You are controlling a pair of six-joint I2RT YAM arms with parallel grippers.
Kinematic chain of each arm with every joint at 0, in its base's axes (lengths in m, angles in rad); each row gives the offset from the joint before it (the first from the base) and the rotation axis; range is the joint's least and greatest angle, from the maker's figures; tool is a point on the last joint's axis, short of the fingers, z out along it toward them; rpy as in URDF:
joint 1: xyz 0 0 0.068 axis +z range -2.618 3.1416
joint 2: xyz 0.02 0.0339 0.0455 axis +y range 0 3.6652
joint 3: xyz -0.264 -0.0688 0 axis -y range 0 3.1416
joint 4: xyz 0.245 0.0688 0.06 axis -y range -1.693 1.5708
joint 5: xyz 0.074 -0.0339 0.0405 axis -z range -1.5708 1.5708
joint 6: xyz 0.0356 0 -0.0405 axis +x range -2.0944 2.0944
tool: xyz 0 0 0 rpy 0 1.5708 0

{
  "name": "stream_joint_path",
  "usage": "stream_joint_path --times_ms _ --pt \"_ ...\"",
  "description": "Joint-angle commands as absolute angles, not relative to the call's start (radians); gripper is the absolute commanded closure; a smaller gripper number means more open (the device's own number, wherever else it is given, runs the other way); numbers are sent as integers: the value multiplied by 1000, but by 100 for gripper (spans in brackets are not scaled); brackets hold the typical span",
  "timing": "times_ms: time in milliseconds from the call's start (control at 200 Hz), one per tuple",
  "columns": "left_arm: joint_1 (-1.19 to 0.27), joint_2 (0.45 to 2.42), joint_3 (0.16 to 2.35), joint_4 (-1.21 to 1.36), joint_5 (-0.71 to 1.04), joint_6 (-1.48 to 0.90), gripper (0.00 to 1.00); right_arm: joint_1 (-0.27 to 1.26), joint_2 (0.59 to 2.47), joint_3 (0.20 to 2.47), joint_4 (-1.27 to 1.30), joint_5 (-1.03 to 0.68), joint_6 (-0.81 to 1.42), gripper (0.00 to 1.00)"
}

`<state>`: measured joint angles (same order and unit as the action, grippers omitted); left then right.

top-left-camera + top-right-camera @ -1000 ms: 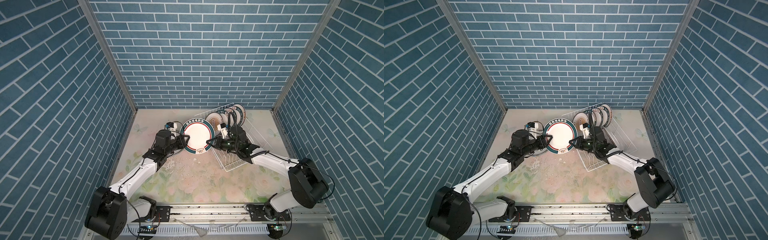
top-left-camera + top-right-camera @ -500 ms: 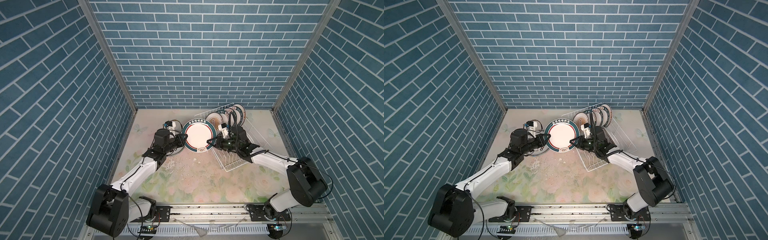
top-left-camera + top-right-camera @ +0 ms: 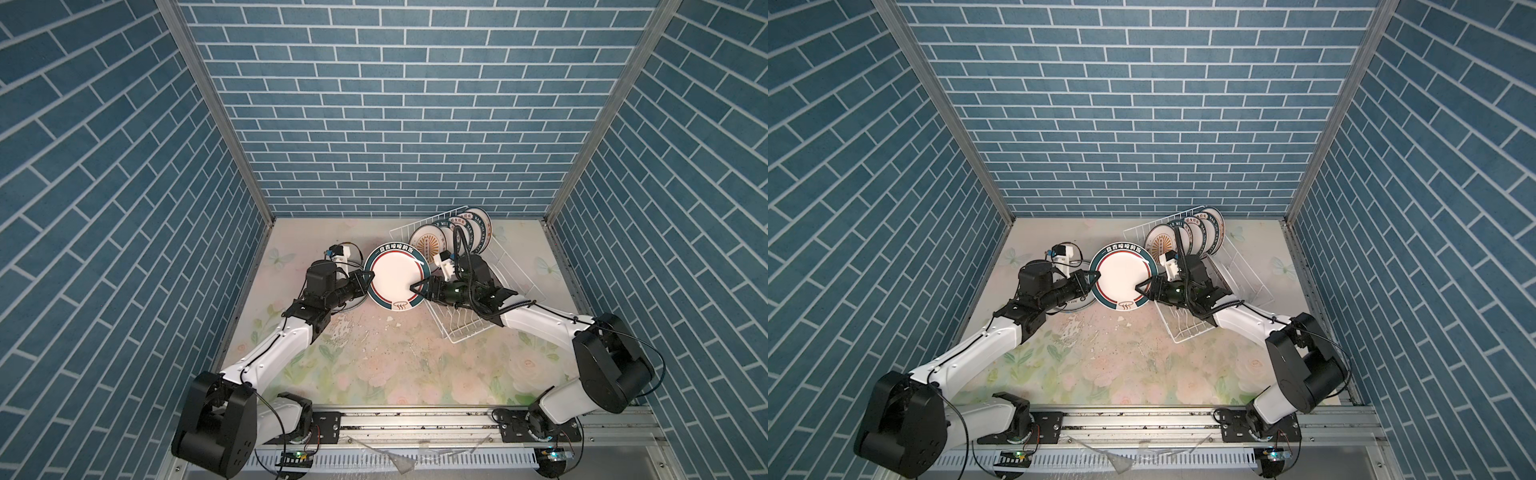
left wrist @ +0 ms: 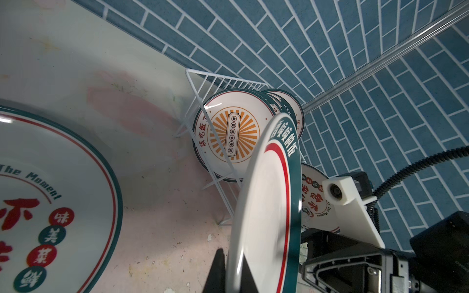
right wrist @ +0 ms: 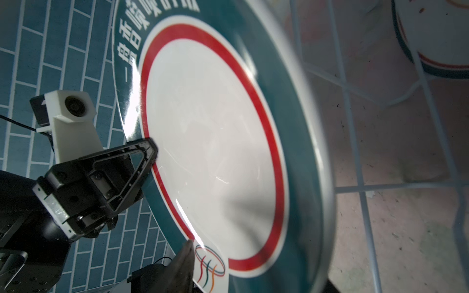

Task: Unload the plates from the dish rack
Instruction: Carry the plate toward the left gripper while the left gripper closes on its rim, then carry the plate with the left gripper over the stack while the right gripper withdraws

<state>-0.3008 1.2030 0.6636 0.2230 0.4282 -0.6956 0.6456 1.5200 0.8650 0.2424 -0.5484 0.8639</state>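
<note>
A white plate (image 3: 397, 278) with a dark green lettered rim and a red ring stands on edge in the air, between the arms and left of the dish rack (image 3: 461, 336). My left gripper (image 3: 371, 274) is shut on its left rim, one finger on each face (image 4: 233, 269). My right gripper (image 3: 415, 286) is open and straddles the right rim; one blurred finger (image 5: 182, 263) shows off the plate's face (image 5: 215, 142), the other is hidden behind it. Several plates (image 3: 473, 232) stand at the rack's far end, an orange sunburst plate (image 4: 228, 134) in front.
A plate with red characters (image 4: 50, 203) lies flat on the table under my left arm, and its edge peeks out in a top view (image 3: 1075, 305). The rack (image 3: 1183, 336) sits on the right, close to the right wall. The floral tabletop (image 3: 395, 365) spreads in front.
My left gripper has shut on the plate's left rim. My right gripper, which was shut on the right rim, has opened. The plate has stayed in about the same place.
</note>
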Motion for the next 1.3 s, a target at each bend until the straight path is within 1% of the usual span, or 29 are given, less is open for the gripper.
stream_joint_path --times_ms 0,65,250,445,550,635,670,720,785,850,1110,1295 --pt "-271 1183 637 251 441 -713 100 650 1475 916 240 -517 815 36" --pt "-260 1178 635 250 442 -722 100 650 1476 919 226 -502 813 32" --pt "-220 1155 621 229 428 -736 100 647 1453 925 160 -444 769 28" --pt "-125 1113 596 189 419 -758 100 646 1364 944 -1 -307 676 25" --pt "-79 1103 585 175 418 -774 100 643 1314 956 -73 -254 642 21" --pt "-47 1095 586 135 402 -774 100 641 1269 963 -123 -210 612 20" --pt "-36 1088 586 114 385 -771 100 641 1249 967 -145 -189 597 17" --pt "-24 1075 587 80 357 -759 100 641 1225 970 -178 -159 577 15" --pt "-11 1058 593 43 321 -737 100 641 1193 980 -224 -115 545 7" --pt "-3 1040 598 9 284 -725 100 641 1162 987 -265 -70 518 1" --pt "44 1047 588 -8 256 -713 100 641 1089 1029 -414 41 451 1" --pt "66 1100 587 17 266 -718 100 642 1093 1024 -417 37 436 1"
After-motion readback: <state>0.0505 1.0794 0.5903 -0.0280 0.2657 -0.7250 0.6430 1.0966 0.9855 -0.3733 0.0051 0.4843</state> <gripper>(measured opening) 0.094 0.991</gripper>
